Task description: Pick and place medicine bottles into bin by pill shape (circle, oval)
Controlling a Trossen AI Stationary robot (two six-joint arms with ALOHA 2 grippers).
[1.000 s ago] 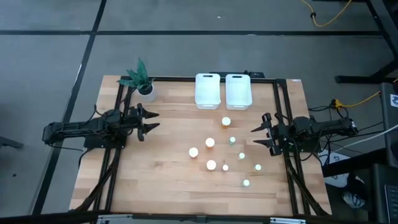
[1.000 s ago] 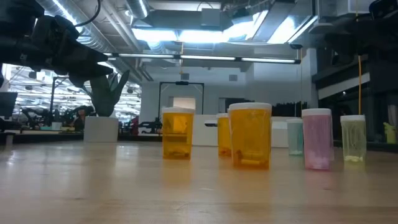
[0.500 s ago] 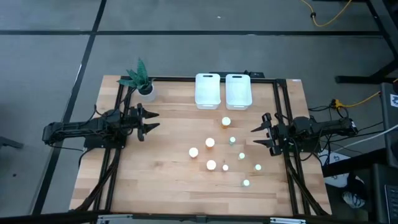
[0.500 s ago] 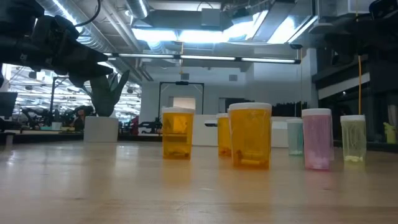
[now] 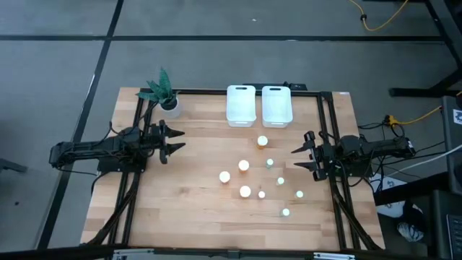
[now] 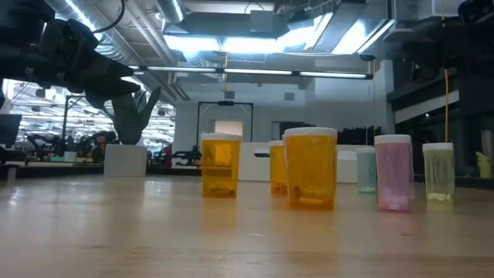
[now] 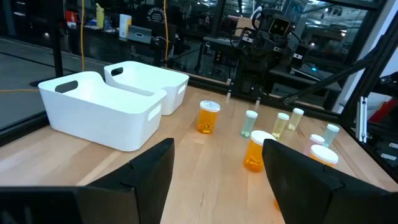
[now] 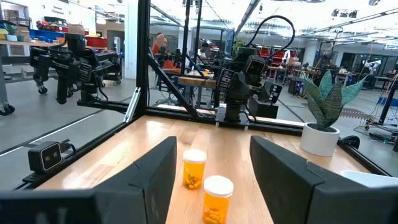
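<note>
Several medicine bottles stand upright on their bases on the wooden table (image 5: 180,209) at centre right: bigger orange ones with white caps (image 5: 244,165) (image 6: 310,167) and smaller pale ones (image 5: 286,212) (image 6: 438,171). They also show in the left wrist view (image 7: 209,116) and the right wrist view (image 8: 194,168). My left gripper (image 5: 177,140) hangs open above the table's left part, pointing right. My right gripper (image 5: 297,157) hangs open at the right, pointing left, close to the small bottles. Both are empty.
Two white bins (image 5: 241,105) (image 5: 276,105) stand side by side at the table's far edge, also in the left wrist view (image 7: 102,109). A potted green plant (image 5: 162,92) stands at the far left corner. A black frame (image 5: 137,180) runs along the table's sides.
</note>
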